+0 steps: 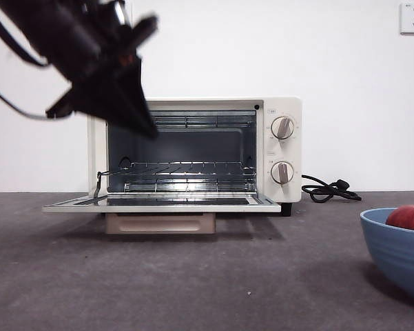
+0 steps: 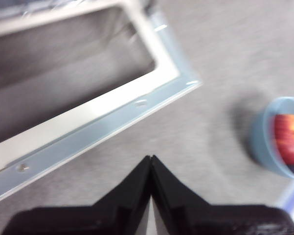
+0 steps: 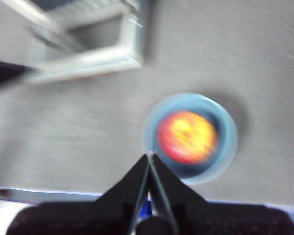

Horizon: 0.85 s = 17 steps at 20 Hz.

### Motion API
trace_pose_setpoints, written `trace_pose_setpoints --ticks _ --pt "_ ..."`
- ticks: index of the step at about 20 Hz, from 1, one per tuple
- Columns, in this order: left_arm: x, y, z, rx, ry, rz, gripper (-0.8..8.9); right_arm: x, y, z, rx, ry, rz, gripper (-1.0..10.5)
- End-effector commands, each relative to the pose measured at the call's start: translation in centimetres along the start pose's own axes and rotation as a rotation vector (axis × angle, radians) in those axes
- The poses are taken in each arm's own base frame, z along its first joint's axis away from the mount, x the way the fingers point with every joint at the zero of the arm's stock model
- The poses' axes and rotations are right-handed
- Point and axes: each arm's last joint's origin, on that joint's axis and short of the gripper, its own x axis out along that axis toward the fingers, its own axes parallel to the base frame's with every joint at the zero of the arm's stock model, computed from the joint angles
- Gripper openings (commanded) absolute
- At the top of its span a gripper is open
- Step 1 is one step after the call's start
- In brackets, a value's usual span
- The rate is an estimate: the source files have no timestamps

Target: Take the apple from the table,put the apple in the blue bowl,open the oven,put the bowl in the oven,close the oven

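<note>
The oven [image 1: 279, 148] stands open at the back, its door [image 1: 158, 205] folded down flat and its wire rack bare. The red and yellow apple [image 1: 410, 217] lies in the blue bowl [image 1: 396, 252] on the table at the right edge. My left gripper [image 1: 148, 127] hangs shut above the door's left part; in its wrist view the left gripper [image 2: 151, 159] is over the table beside the door frame [image 2: 102, 122], with the bowl [image 2: 261, 142] off to one side. High over the bowl [image 3: 230, 132] and apple [image 3: 187, 136] hovers my right gripper [image 3: 150, 155], shut and holding nothing.
A black cord [image 1: 327, 189] lies coiled on the table right of the oven. The tan handle [image 1: 160, 223] hangs below the lowered door. A wall socket [image 1: 413, 17] is at the top right.
</note>
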Motion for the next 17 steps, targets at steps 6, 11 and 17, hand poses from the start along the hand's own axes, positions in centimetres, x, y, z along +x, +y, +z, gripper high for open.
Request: trace_pose_setpoints --ticks 6,11,17 --pt "-5.6 -2.3 -1.5 0.084 -0.027 -0.009 -0.06 3.9 0.4 1.6 -0.105 0.18 -0.205 0.0" --pt "-7.5 -2.8 -3.1 0.126 0.04 0.043 -0.06 8.0 0.9 3.1 -0.176 0.328 -0.276 0.0" --pt "-8.6 -3.2 -4.5 0.138 0.124 0.045 -0.06 11.7 0.1 4.4 -0.192 0.421 -0.351 1.3"
